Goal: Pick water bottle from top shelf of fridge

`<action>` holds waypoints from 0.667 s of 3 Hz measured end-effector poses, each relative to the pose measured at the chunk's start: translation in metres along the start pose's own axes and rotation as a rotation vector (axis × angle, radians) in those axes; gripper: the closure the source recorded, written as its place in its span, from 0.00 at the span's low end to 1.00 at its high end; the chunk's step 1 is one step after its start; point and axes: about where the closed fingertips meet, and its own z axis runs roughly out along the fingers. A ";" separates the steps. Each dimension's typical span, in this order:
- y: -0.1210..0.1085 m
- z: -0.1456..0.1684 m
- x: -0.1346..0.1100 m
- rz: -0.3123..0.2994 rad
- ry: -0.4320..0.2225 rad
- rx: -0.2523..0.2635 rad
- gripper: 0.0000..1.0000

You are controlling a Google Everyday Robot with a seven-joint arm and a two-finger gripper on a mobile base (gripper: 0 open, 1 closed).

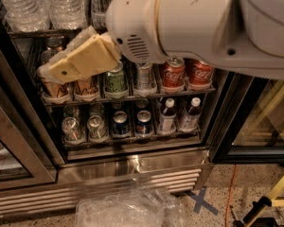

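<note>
Clear water bottles (23,6) stand in a row on the top shelf (42,33) of the fridge (132,167), at the upper left of the camera view. My gripper (46,72) is cream and tan and points left and down. It hangs in front of the cans on the rack below the top shelf, just under the water bottles and apart from them. My big white arm (189,22) fills the upper right and hides the right part of the top shelf.
Red cans (173,74), a green can (115,79) and others stand on the middle rack. Cans and small bottles (166,115) stand on the lowest rack. A glass door (9,145) stands closed at the left, another (255,122) open at the right. Crumpled clear plastic (128,209) lies on the floor.
</note>
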 end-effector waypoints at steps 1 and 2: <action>-0.003 0.024 0.009 0.031 0.014 0.067 0.00; -0.006 0.039 0.019 0.068 0.026 0.123 0.00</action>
